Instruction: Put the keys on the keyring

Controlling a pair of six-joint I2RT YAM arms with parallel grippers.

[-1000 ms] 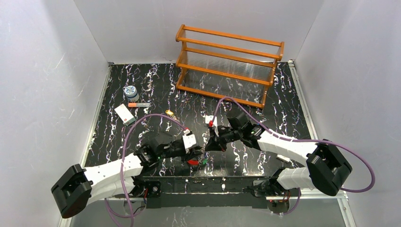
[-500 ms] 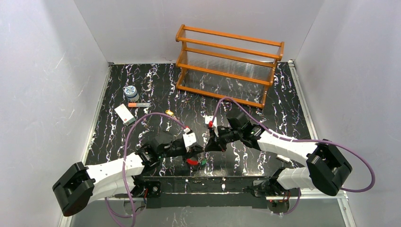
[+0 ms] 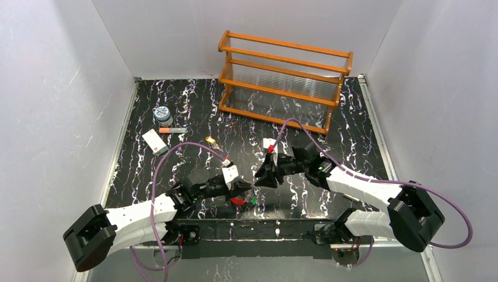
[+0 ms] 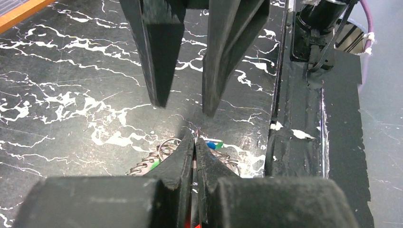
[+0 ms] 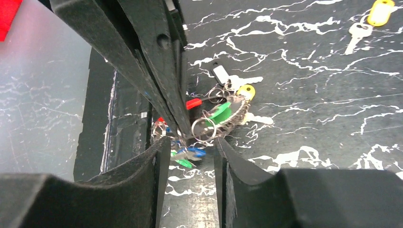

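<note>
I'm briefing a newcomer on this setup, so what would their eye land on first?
The two arms poised nearly tip to tip at the near middle of the table: the left gripper pinched shut, the right gripper open, over the tangled coloured keys and keyring. Next, the orange wooden rack at the back edge.

We're looking at a black table (image 3: pixel 194 111) veined with white marbling, and the keys (image 5: pixel 219 114) flash green, blue, yellow and red heads, the keyring (image 5: pixel 203 128) silvery. The rack (image 3: pixel 282 88) is orange, the jar (image 3: pixel 162 114) blue-and-white patterned, the card (image 3: pixel 154 142) white.
</note>
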